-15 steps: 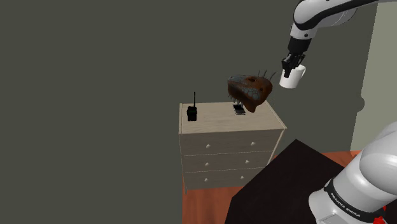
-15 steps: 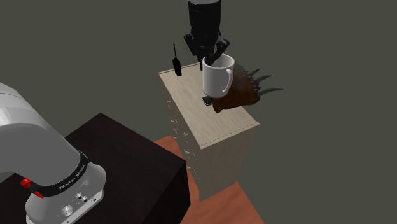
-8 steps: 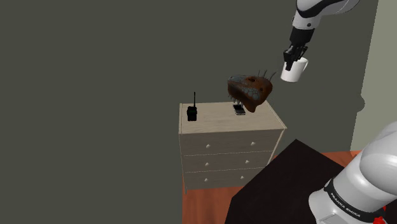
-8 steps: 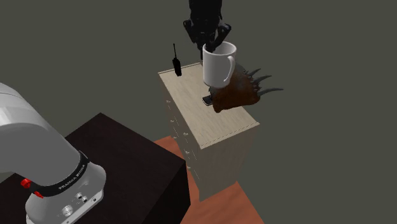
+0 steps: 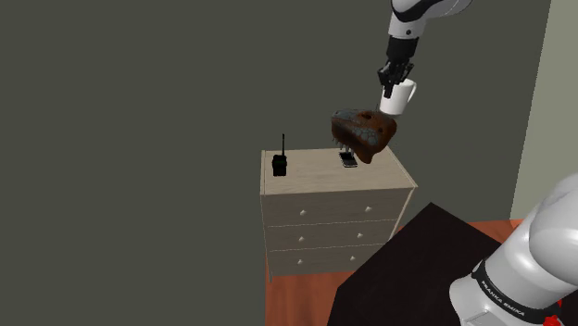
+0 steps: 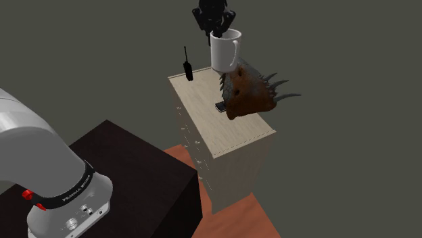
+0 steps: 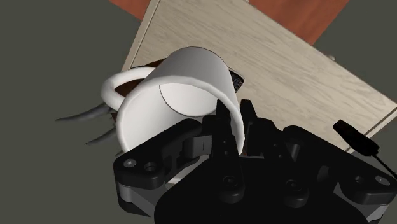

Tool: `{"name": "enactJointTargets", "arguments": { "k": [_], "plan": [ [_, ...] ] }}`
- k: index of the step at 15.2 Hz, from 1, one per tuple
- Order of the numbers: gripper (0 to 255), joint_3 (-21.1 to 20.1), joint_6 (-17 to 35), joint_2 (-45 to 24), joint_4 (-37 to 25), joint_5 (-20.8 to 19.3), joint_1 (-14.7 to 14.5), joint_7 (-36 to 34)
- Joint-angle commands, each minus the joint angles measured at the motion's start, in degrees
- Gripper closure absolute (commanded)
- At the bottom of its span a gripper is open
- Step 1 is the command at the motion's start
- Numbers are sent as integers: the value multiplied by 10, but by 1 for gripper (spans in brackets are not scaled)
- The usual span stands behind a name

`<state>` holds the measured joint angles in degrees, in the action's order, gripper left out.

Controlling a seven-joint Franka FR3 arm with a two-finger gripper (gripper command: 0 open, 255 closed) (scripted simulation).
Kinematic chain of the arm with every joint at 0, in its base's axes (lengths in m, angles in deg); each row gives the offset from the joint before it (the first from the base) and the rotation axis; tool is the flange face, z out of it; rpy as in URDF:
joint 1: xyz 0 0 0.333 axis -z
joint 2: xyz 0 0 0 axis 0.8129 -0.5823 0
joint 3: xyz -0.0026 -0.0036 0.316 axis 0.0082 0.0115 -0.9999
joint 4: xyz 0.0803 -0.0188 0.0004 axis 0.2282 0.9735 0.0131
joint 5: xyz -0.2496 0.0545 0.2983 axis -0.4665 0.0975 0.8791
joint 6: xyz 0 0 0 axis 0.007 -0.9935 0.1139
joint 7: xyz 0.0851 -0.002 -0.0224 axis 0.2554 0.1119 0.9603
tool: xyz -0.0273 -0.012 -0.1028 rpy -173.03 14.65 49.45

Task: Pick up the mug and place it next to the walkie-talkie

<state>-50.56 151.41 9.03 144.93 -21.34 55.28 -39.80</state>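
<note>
Claw [image 6: 219, 30] clamped on mug [image 6: 223, 53] rim, phone-like item [image 6: 220, 107] half hidden by brown obj [image 6: 249, 94]

In the shoulder view, the dresser top [image 5: 310, 182] lies bare from the walkie-talkie [image 5: 279, 165] toward 3 o'clock, as far as a small black device [image 5: 347, 159]. A spiked brown figure [image 5: 363, 131] crowds the top's 3 o'clock end, below the mug [image 5: 399, 96].

The end effector [image 5: 394, 81] grips the white mug [image 5: 401, 96] high above the chest of drawers [image 5: 333, 227]. On that chest's top stand a black walkie-talkie [image 5: 279, 166] and a brown spiked object [image 5: 363, 131].
</note>
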Motion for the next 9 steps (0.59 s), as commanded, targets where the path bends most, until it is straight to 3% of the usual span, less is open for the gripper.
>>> {"name": "enactJointTargets", "arguments": {
  "k": [1, 9],
  "plan": [
    [255, -11, 1, -29, -25, 10, -11, -18],
    [255, -47, -26, -151, -168, 40, -46, -79]
  ]
}}
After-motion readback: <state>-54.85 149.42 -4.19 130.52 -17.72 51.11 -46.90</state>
